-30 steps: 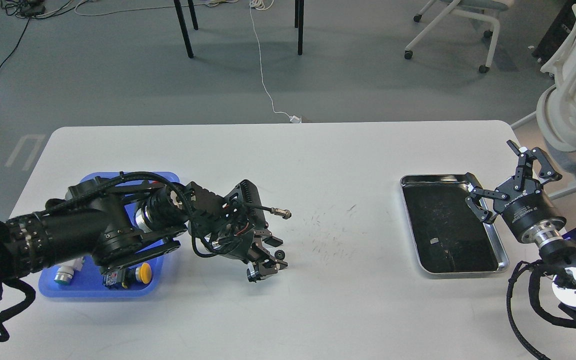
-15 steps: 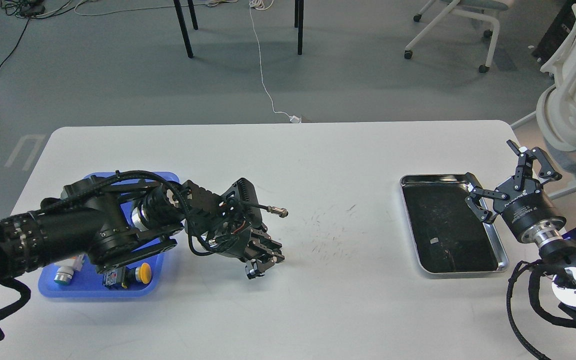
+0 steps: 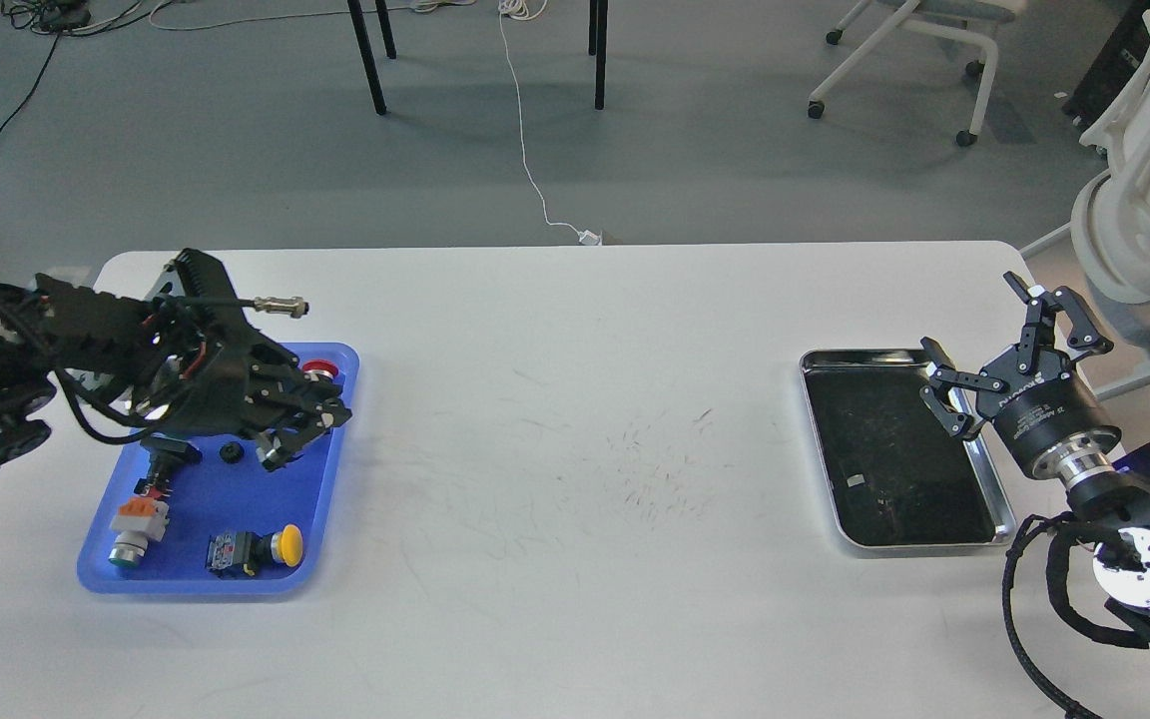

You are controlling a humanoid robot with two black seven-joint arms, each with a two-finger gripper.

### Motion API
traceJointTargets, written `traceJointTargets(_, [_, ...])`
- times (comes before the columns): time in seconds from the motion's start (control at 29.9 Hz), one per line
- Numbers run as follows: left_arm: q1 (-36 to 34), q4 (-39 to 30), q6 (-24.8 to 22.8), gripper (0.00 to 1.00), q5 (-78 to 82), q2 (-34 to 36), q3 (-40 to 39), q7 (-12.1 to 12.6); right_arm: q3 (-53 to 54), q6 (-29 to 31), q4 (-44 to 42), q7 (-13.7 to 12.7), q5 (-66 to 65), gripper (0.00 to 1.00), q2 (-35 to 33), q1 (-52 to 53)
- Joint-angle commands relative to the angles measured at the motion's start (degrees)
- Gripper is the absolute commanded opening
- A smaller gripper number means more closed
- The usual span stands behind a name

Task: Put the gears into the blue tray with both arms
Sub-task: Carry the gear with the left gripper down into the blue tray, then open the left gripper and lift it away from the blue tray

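Note:
The blue tray [image 3: 176, 584] sits at the table's left. One small black gear [image 3: 230, 452] lies flat in it, left of my left gripper [image 3: 303, 435]. That gripper hangs low over the tray's right part with its dark fingers close together. The second gear is hidden between them. My right gripper [image 3: 969, 315] stands open at the far right, above the right rim of the steel tray, with nothing in it.
Push-button switches lie in the blue tray: a red-capped one [image 3: 318, 369], a yellow-capped one [image 3: 256, 549], a green-capped one [image 3: 131, 524]. A steel tray with a black liner [image 3: 1002, 504] sits at the right. White chairs stand beyond the table's right edge.
My left gripper shut on the gear lying at the table's middle and swung left with it to above the blue tray. The right gripper hardly moved.

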Motion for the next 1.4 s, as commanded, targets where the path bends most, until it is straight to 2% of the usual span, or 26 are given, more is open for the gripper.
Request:
traceJointTargets(0.0, [5.1,1.9,1.9,0.15,0.3,1.9,-0.4,0.0,-0.1,0.1,0.0,0.0,0.0,0.97,0.0,0.0])
traceJointTargets(0.2, [7.8,6.5,2.3,0.16,0.5,-0.1,-1.3,0.0,-0.2,0.1,-0.2,0.0,-0.1,0.97,0.0,0.1])
traceJointTargets(0.57, [8.7,9.4,2.3,0.25,1.3,-2.4,-1.1,0.0,0.0,0.0,0.0,0.0,-0.1,0.97,0.0,0.2])
traceJointTargets(0.74, [8.7,10.6,2.4,0.39,1.4,-3.9,-1.2,0.0,-0.1,0.0,0.0,0.0,-0.1,0.97,0.0,0.2])
traceJointTargets(0.77, [8.7,11.0,2.7,0.46,1.4,-4.2,-1.2,0.0,-0.1,0.0,-0.1,0.0,-0.1,0.97,0.0,0.2])
traceJointTargets(0.84, [8.7,11.3,3.6,0.67,1.5,-4.6,-1.3,0.0,-0.1,0.0,-0.1,0.0,-0.1,0.97,-0.1,0.2])
traceJointTargets(0.87, [8.7,11.3,3.7,0.73,1.4,-4.6,-1.3,0.0,-0.1,0.0,-0.1,0.0,-0.1,0.97,-0.1,0.2])
traceJointTargets(0.9, [8.6,11.4,4.4,0.86,1.4,-4.5,-1.4,0.0,0.0,0.0,-0.1,0.0,-0.1,0.97,-0.1,0.2])
traceJointTargets(1.04, [7.5,11.0,5.0,0.9,0.0,-3.5,-3.8,0.0,0.0,0.1,-0.1,0.0,-0.1,0.97,-0.2,0.2])
traceJointTargets(1.17, [8.0,9.1,5.2,0.93,-9.1,-3.7,-15.4,0.0,0.0,0.1,-0.1,0.0,-0.1,0.97,-0.3,0.8])
traceJointTargets(1.24, [8.3,6.2,5.9,0.98,-19.9,-3.8,-18.3,0.0,-0.1,0.1,-0.1,0.0,-0.3,0.97,-0.3,1.1])
traceJointTargets(1.3, [8.5,3.6,7.6,0.98,-33.4,-4.1,-18.4,0.0,-0.3,0.1,-0.1,0.0,-0.5,0.97,-0.3,1.2])
traceJointTargets(1.37, [9.2,1.5,11.2,0.98,-49.8,-5.9,-18.6,0.0,-0.6,0.1,-0.1,0.0,-0.6,0.97,-0.6,1.7])
